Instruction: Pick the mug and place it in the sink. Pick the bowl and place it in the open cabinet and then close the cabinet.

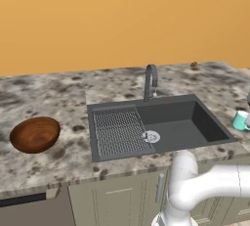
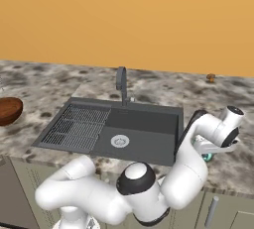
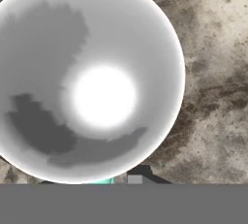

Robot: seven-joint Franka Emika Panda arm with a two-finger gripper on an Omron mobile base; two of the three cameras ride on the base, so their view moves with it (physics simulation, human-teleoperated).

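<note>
The white Franka Panda arm with dark joints (image 2: 149,183) rises from the base, folds at a dark-capped elbow, and extends right and forward. The wrist bends downward at the far right. The two-finger gripper (image 2: 214,149) points down; the state of its fingers cannot be determined.

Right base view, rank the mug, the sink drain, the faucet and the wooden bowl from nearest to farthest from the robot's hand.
1. mug: teal, right at the hand, on the counter right of the sink.
2. drain: in the basin floor, left of the hand.
3. faucet: behind the basin; nearly as close as the drain, hard to separate.
4. bowl: on the counter at the far left edge.
</note>
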